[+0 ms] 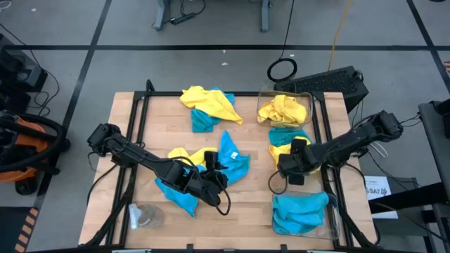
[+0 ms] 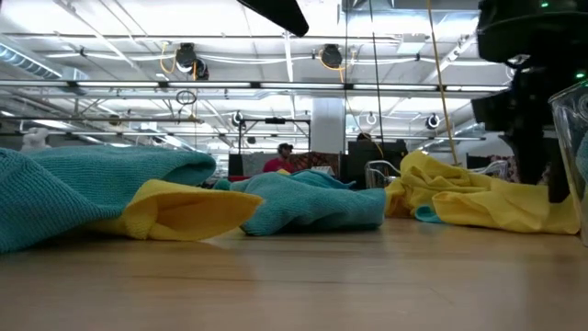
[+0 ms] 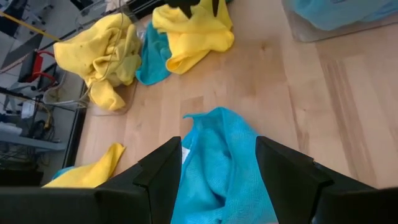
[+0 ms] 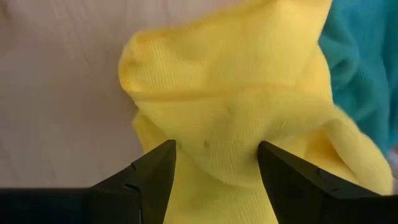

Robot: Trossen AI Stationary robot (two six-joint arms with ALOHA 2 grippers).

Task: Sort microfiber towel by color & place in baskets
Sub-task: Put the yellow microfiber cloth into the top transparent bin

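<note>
Pale wooden planking forms the table point(image 1: 246, 197), which is framed by dark rails and stands on a grey tiled floor. Soft, finely ribbed microfiber towels are scattered over it in crumpled heaps: a yellow-and-turquoise heap point(image 1: 209, 105) lies near the far edge, and a mixed heap point(image 1: 193, 165) lies in the middle. Two clear plastic bins with rounded corners stand along the right side. Yellow towels are held in the far bin point(image 1: 261, 95), and a flat turquoise towel is held in the near bin point(image 1: 333, 223). Between the bins, another yellow and turquoise heap point(image 1: 281, 137) is seen.

The left hand point(image 3: 217, 180) is set over the middle heap, its dark fingers part open and empty above a turquoise towel point(image 3: 221, 155). The right hand point(image 4: 217, 180) is set over the heap between the bins, its fingers part open at a folded yellow towel point(image 4: 230, 93). A small clear round glassy object point(image 1: 144, 216) rests near the front left corner. A white label point(image 1: 377, 187) beside the table bears print that cannot be read.
</note>
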